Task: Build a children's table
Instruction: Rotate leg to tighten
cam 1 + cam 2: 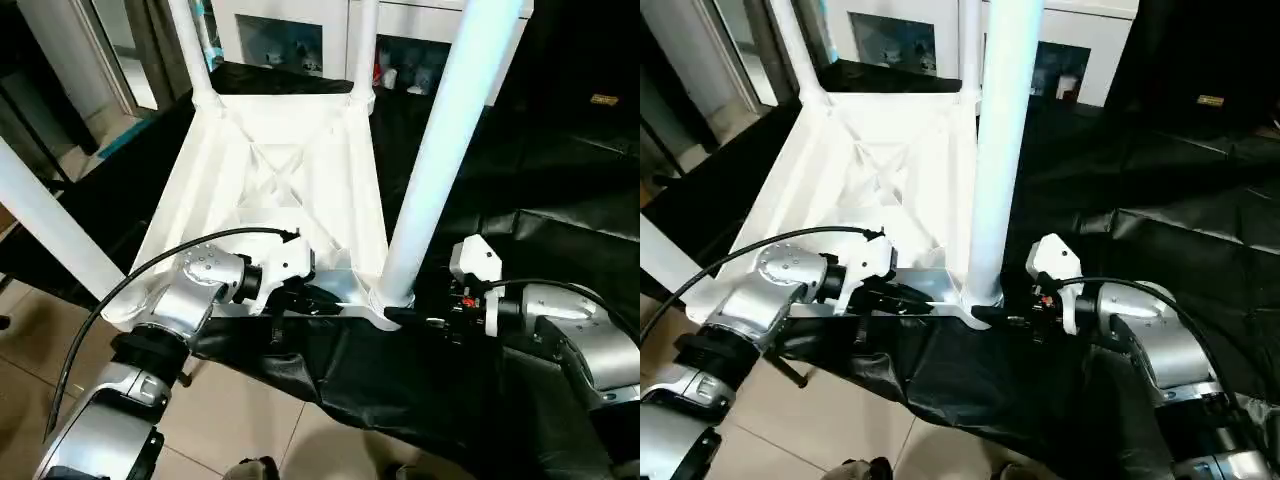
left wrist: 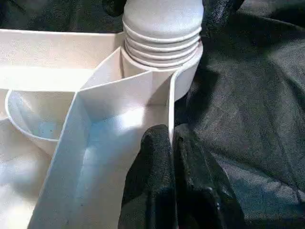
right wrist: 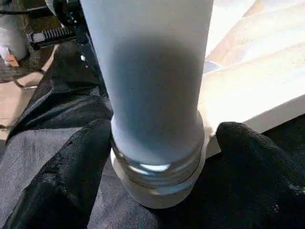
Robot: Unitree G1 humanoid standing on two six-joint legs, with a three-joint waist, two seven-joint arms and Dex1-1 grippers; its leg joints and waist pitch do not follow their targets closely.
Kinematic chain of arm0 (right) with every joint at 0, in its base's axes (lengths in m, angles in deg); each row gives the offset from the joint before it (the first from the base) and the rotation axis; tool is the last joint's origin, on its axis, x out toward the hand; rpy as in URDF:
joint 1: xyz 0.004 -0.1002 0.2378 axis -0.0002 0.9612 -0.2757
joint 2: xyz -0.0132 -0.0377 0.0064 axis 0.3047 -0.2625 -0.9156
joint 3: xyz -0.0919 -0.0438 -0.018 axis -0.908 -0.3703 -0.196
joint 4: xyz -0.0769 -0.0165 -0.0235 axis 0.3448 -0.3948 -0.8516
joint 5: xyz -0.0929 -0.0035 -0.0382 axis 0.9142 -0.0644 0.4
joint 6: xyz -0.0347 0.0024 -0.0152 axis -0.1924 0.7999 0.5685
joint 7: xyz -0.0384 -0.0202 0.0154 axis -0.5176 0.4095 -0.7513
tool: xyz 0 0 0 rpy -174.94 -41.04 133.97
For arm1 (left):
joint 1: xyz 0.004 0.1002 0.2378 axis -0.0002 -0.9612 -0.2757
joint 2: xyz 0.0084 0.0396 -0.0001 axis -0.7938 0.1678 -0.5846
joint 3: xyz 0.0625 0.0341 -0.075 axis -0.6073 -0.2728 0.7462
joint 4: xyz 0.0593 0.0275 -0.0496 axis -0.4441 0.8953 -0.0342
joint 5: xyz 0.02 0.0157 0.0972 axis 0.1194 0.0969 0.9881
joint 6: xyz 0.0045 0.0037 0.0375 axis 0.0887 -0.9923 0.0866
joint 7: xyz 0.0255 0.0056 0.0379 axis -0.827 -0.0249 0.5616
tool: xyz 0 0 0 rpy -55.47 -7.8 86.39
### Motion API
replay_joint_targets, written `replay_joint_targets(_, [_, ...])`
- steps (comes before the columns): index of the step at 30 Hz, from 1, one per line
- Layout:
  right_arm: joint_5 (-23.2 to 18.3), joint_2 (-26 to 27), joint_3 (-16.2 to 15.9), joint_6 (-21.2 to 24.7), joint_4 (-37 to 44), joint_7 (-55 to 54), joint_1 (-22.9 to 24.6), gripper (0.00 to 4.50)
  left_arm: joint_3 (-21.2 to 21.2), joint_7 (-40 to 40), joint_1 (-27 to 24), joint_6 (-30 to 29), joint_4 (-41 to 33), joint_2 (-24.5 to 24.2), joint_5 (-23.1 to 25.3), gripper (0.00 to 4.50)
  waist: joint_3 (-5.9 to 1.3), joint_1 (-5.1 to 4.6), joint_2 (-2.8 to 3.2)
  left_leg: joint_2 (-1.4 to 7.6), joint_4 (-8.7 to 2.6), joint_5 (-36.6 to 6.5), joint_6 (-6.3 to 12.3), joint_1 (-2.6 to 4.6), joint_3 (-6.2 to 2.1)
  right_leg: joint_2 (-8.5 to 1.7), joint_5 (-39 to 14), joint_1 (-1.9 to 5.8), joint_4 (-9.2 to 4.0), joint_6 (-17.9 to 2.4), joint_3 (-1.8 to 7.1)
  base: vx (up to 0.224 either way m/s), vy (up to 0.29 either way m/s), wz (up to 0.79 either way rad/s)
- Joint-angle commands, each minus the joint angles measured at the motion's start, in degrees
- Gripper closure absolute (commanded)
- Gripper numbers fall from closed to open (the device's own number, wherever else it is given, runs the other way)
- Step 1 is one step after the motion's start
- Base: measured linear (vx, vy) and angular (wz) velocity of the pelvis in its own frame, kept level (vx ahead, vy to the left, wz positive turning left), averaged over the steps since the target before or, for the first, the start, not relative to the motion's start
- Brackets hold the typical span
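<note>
The white table top (image 1: 290, 170) lies upside down on a black cloth, ribbed underside up. Legs stand in its corner sockets: two at the far corners (image 1: 190, 50) (image 1: 362, 50), one at the near left (image 1: 50, 225), and one at the near right (image 1: 440, 150). My left gripper (image 2: 170, 138) is shut on the top's thin rim wall beside the near-right socket. My right gripper (image 3: 162, 131) is open, with a black finger (image 3: 71, 167) on each side of that leg's base. A few thread rings (image 3: 157, 171) show above the socket (image 2: 186, 81).
The black cloth (image 1: 540, 150) covers the work surface and hangs over its near edge. A white cabinet with glass doors (image 1: 290, 30) stands behind the table. Tiled floor (image 1: 240, 420) lies below the near edge. A black cable (image 1: 130, 280) loops over my left forearm.
</note>
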Motion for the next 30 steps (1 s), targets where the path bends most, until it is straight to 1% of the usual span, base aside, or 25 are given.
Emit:
replay_joint_targets(1, [0.28,-0.03,-0.35,-0.82,-0.18,0.37,-0.37,0.63,0.71,-2.52,-0.78,0.3,-1.07,0.43,-2.96,4.5,-3.91,-0.02,-1.74,1.62,-3.24,-13.44,6.14,1.67,-0.45,-0.66,-11.85,2.11,-3.22,-14.55,0.45,0.0,0.0,0.0])
replay_joint_targets(2, [0.28,-0.03,-0.35,-0.82,-0.18,0.37,-0.37,0.81,0.71,-2.52,-0.78,0.3,-1.07,0.43,-2.96,4.5,-3.89,-0.03,-1.75,1.63,-3.28,-13.64,5.88,1.71,-0.46,-0.66,-12.34,2.11,-3.26,-14.38,0.47,0.0,0.0,0.0])
replay_joint_targets(4, [0.29,0.52,-0.77,-1.77,-0.67,0.69,-0.21,0.98,1.02,-1.23,-0.51,1.06,-0.29,0.81,-2.79,4.5,-3.77,-0.09,-1.85,1.63,-3.35,-13.94,5.38,1.68,-0.49,-0.7,-13.14,2.06,-3.37,-13.97,0.53,0.0,0.0,0.0])
replay_joint_targets(6, [0.21,0.77,-0.82,-1.92,-0.77,0.76,-0.1,1.11,1.11,-0.77,-0.51,1.09,-0.1,0.9,-2.61,4.5,-3.75,-0.14,-1.77,1.65,-3.42,-14.17,5.16,1.71,-0.52,-0.64,-13.23,2.04,-3.36,-13.96,0.51,0.0,0.0,0.0])
replay_joint_targets(9, [-0.42,1.57,-0.37,-1.65,-0.51,0.17,0.56,1.42,1.47,1.18,-0.42,1.01,0.52,1.35,-2.14,4.5,-3.76,-0.13,-1.87,1.6,-3.37,-13.85,5.23,1.69,-0.5,-0.63,-12.55,2.09,-3.3,-14.01,0.54,0.0,0.0,0.0])
replay_joint_targets(10, [-0.64,1.75,-0.3,-1.5,-0.42,0.07,0.73,1.45,1.55,1.74,-0.33,1.06,0.77,1.46,-1.96,4.5,-3.7,-0.12,-1.77,1.61,-3.42,-14.17,5.17,1.71,-0.52,-0.64,-13.0,2.07,-3.42,-13.91,0.54,0.0,0.0,0.0])
replay_joint_targets(11, [-0.68,2.22,-0.06,-1.6,-0.27,-0.68,1.27,1.63,1.7,3.38,-0.04,0.83,1.39,1.83,-1.43,4.5,-3.67,-0.14,-1.69,1.62,-3.43,-14.31,5.08,1.69,-0.53,-0.63,-13.07,2.04,-3.4,-13.86,0.56,0.0,0.0,0.0])
replay_joint_targets(12, [-0.67,2.48,0.08,-1.67,-0.19,-1.12,1.58,1.63,1.79,4.31,0.13,0.69,1.74,2.04,-1.13,4.5,-3.58,-0.14,-1.76,1.61,-3.51,-15.13,4.83,1.79,-0.5,-0.61,-14.06,1.91,-3.59,-13.7,0.57,0.0,0.0,0.0])
replay_joint_targets(13, [-0.78,3.25,0.44,-1.58,-0.17,-2.28,2.0,1.69,1.91,5.96,0.61,0.86,2.7,2.46,-0.5,4.5,-3.61,-0.2,-1.7,1.57,-3.6,-15.44,4.48,1.73,-0.57,-0.64,-14.82,1.98,-3.63,-13.42,0.56,0.0,0.0,0.0])
replay_joint_targets(15, [-0.49,4.65,0.94,-1.68,-0.41,-4.76,2.37,1.74,2.11,8.62,1.38,0.63,4.12,3.31,0.32,4.5,-3.54,-0.24,-1.56,1.53,-3.64,-16.59,3.8,1.92,-0.55,-0.61,-16.23,1.71,-3.93,-12.91,0.64,0.0,0.0,0.0])
replay_joint_targets(16, [0.08,6.12,1.32,-1.74,-0.84,-7.55,2.64,1.75,2.36,11.24,2.15,0.08,5.36,4.35,0.87,4.5,-3.54,-0.37,-1.61,1.47,-3.72,-16.94,3.35,1.76,-0.67,-0.64,-16.86,1.84,-3.91,-12.61,0.61,0.0,0.0,0.0])
replay_joint_targets(17, [0.45,6.83,1.44,-1.66,-1.07,-8.98,2.75,1.75,2.51,12.41,2.5,-0.27,5.86,4.92,1.01,4.5,-3.54,-0.37,-1.61,1.47,-3.72,-16.94,3.35,1.76,-0.67,-0.64,-16.86,1.84,-3.91,-12.61,0.61,0.0,0.0,0.0])
replay_joint_targets(18, [1.27,8.06,1.5,-1.59,-1.59,-11.5,2.83,1.77,2.66,14.44,3.12,-0.65,6.69,5.92,1.35,4.5,-3.49,-0.5,-1.62,1.38,-3.78,-18.11,2.63,1.9,-0.65,-0.62,-18.67,1.52,-4.18,-11.9,0.63,0.0,0.0,0.0])
replay_joint_targets(19, [2.7,10.35,1.6,-1.56,-2.56,-15.96,2.78,1.78,2.69,17.96,4.28,-1.06,8.21,7.55,2.17,4.5,-3.4,-0.58,-1.6,1.38,-3.91,-18.54,1.98,1.82,-0.74,-0.61,-19.67,1.51,-4.27,-11.29,0.62,0.0,0.0,0.0])
replay_joint_targets(21, [3.71,12.81,1.98,-1.33,-3.53,-20.36,2.5,1.78,2.64,21.44,5.45,-1.32,9.77,8.97,3.15,4.5,-3.36,-0.71,-1.66,1.23,-4.01,-19.25,1.58,1.78,-0.83,-0.61,-21.02,1.48,-4.44,-10.64,0.55,0.0,0.0,0.0])
replay_joint_targets(22, [4.24,14.29,2.27,-1.08,-4.18,-23.03,2.22,1.78,2.74,23.83,6.16,-1.55,10.7,9.86,3.66,4.5,-3.32,-0.83,-1.67,1.17,-4.04,-20.27,1.11,1.81,-0.92,-0.61,-22.84,1.35,-4.68,-9.69,0.56,0.0,0.0,0.0])
replay_joint_targets(23, [5.45,16.8,2.68,-0.64,-5.59,-28.0,1.47,1.78,2.86,27.22,7.29,-1.82,12.17,11.27,4.3,4.5,-3.41,-0.93,-1.56,1.09,-4.06,-20.57,0.77,1.87,-0.96,-0.61,-23.38,1.33,-4.74,-9.34,0.51,0.0,0.0,0.0])
replay_joint_targets(24, [5.7,17.22,2.75,-0.56,-5.85,-28.92,1.33,1.78,2.86,27.76,7.48,-1.85,12.41,11.52,4.41,4.5,-3.34,-1.06,-1.59,1.04,-4.11,-20.61,0.56,1.73,-0.99,-0.6,-23.7,1.29,-4.77,-9.09,0.49,0.0,0.0,0.0])
replay_joint_targets(25, [7.02,18.98,2.91,-0.31,-7.06,-32.87,0.65,1.78,3.03,30.18,8.33,-1.82,13.55,12.61,4.81,4.5,-3.37,-1.1,-1.43,1.02,-4.17,-21.14,0.15,1.93,-1.01,-0.56,-24.47,1.16,-4.98,-8.62,0.47,0.0,0.0,0.0])
replay_joint_targets(26, [7.38,19.45,2.96,-0.25,-7.34,-33.89,0.49,1.78,3.09,30.77,8.57,-1.74,13.93,12.89,4.93,4.5,-3.29,-1.18,-1.44,1.03,-4.22,-21.51,-0.09,1.96,-1.06,-0.53,-24.8,1.05,-5.04,-8.46,0.46,0.0,0.0,0.0])
replay_joint_targets(27, [8.06,20.8,2.48,0.49,-7.95,-35.63,-0.05,1.78,3.27,32.1,9.1,-1.31,14.67,13.9,4.99,4.5,-3.38,-1.24,-1.27,1.0,-4.24,-21.75,-0.17,1.95,-1.12,-0.54,-24.71,1.19,-5.01,-8.4,0.41,0.0,0.0,0.0])
replay_joint_targets(28, [8.61,22.84,1.64,0.91,-8.34,-36.74,-0.67,1.78,3.42,33.46,9.73,-0.59,15.53,15.33,4.94,4.5,-3.34,-1.45,-1.17,0.92,-4.26,-22.72,-0.17,1.97,-1.15,-0.5,-25.55,1.1,-5.22,-7.92,0.39,0.0,0.0,0.0])
replay_joint_targets(29, [8.73,23.64,1.36,0.77,-8.37,-36.88,-0.84,1.78,3.42,33.85,9.94,-0.35,15.79,15.85,4.91,4.5,-3.3,-1.53,-1.25,0.93,-4.31,-22.98,-0.17,1.96,-1.17,-0.5,-25.71,1.06,-5.32,-7.78,0.38,0.0,0.0,0.0])
replay_joint_targets(30, [8.96,24.09,0.91,0.1,-8.29,-36.74,-0.99,1.78,3.16,33.5,10.01,0.0,15.92,16.2,4.98,4.5,-3.34,-1.67,-1.27,0.91,-4.39,-23.2,-0.1,1.8,-1.27,-0.54,-25.82,1.19,-5.31,-7.56,0.33,0.0,0.0,0.0])
